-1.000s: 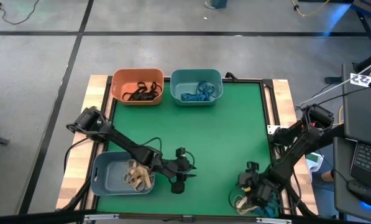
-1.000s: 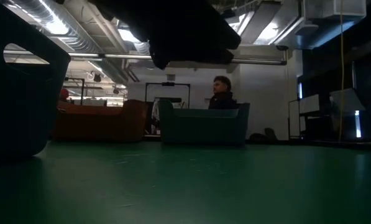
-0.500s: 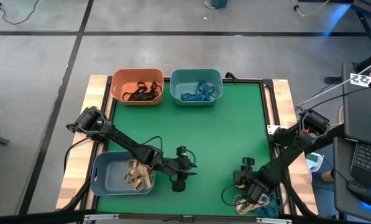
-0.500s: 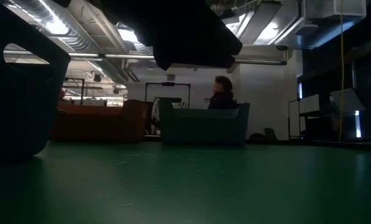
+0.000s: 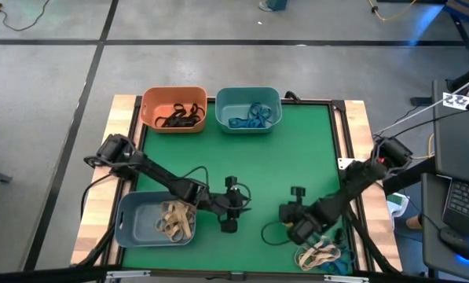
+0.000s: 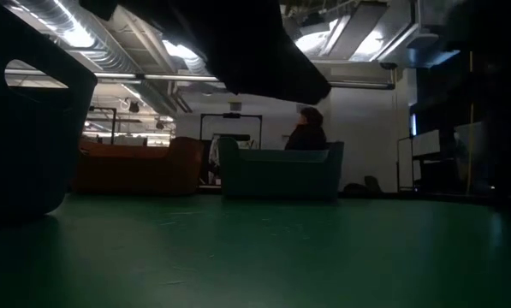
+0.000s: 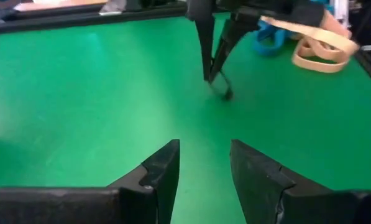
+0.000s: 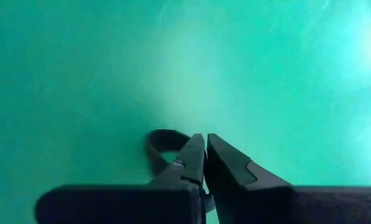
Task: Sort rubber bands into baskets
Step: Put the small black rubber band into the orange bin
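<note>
The right hand [image 5: 291, 228] has swung in from the pile at the near right corner of the counter [image 5: 297, 149] toward its middle, and its fingers, wide a second ago, are now pinched together. The right wrist view shows them closed on a black rubber band [image 8: 163, 144], whose loop curls out beside the tips just above the green mat; in the high view it can't be made out. That looks like a fresh pick, so the next leg is probably a handover to the left hand, on the way to the orange basket [image 5: 174, 109] at the far edge, where the other black bands lie. The teal basket [image 5: 248, 108] holds blue ones, the grey-blue basket [image 5: 155, 220] tan ones. Tan and blue bands [image 5: 320, 254] remain unsorted in the corner. The left hand [image 5: 231, 218] waits part-open and empty near the counter's middle
</note>
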You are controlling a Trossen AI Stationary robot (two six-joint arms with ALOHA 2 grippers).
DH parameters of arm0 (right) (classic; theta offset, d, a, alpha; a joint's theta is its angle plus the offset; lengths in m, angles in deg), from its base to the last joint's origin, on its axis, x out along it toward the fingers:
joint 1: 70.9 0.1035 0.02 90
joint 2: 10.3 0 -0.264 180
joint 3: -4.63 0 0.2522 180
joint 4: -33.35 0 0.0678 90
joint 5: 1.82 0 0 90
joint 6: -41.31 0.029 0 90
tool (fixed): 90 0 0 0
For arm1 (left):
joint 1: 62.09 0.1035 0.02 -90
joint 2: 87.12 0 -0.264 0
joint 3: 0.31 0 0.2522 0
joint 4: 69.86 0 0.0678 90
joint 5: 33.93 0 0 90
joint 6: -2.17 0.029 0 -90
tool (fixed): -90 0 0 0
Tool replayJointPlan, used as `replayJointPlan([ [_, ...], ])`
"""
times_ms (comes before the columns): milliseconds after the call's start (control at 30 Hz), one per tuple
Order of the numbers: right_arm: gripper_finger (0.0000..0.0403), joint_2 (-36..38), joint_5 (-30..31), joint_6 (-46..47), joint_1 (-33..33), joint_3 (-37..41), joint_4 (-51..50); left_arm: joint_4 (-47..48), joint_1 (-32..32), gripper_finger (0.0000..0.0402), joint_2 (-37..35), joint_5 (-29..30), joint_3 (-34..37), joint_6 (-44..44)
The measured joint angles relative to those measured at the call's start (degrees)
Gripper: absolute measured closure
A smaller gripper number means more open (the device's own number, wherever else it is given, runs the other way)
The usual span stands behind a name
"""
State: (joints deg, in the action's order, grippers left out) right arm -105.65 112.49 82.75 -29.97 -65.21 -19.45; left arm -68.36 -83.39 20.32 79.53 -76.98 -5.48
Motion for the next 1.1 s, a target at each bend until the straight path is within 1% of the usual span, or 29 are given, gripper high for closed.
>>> replayJointPlan([
  [133,0.0399,0.0,4.2,-2.8,-3.9,-1.8,0.4,0.6,1.6,0.0263,0.0,0.0,0.0,2.1],
  [267,0.0392,0.0,8.7,-4.3,-6.6,-2.4,0.3,1.0,2.7,0.0263,0.0,0.0,0.0,3.2],
  [400,0.04,0.0,13.2,-4.4,-8.9,-3.4,0.6,1.3,3.2,0.0263,0.0,0.0,0.0,3.3],
  [533,0.0398,0.0,17.9,-5.7,-10.1,-4.0,3.7,1.5,4.1,0.0263,0.7,0.0,0.0,3.4],
  [633,0.0401,0.0,18.3,-8.2,-10.3,-4.0,8.0,1.0,4.7,0.0263,2.9,0.1,0.0,1.8],
  [800,0.0401,0.0,18.3,-10.6,-10.2,-4.0,14.0,-3.2,5.0,0.0263,5.9,1.8,0.0,-0.5],
  [1100,0.0401,0.0,16.5,-14.9,-10.2,-4.0,21.1,-6.9,5.0,0.0265,6.5,3.4,0.0,0.1],
])
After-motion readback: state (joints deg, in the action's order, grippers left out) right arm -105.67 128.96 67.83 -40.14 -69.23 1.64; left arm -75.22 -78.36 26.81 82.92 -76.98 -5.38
